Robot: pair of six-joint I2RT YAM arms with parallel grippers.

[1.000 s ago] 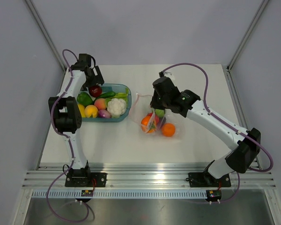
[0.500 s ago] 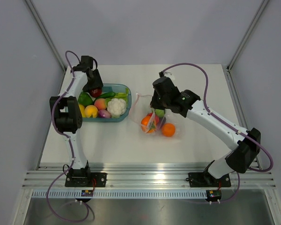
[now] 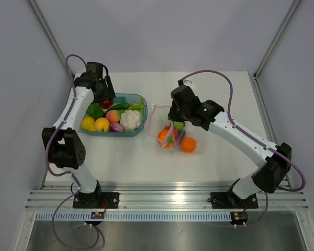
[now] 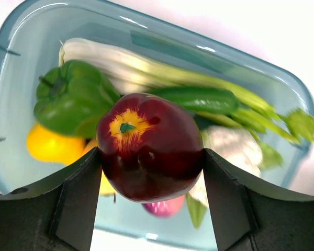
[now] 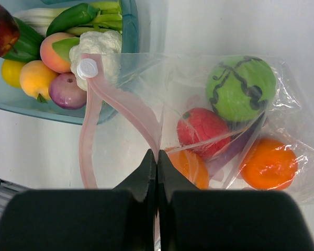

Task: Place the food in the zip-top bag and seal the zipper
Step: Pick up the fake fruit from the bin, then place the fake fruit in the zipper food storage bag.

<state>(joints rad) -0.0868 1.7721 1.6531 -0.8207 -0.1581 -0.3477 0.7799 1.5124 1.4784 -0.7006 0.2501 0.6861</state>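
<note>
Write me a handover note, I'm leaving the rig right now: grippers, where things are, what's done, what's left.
Left gripper: shut on the dark red apple, over the teal tray.
Right gripper: shut on the zip-top bag at its mouth edge.
Done: green ball, red piece and two oranges are in the bag.
Left: bag the apple, cauliflower, peach, green pepper and the tray's other pieces. The zipper is open, so seal it.

teal tray (image 5: 130, 31) cut off, celery (image 4: 303, 125) tip blurred
</note>
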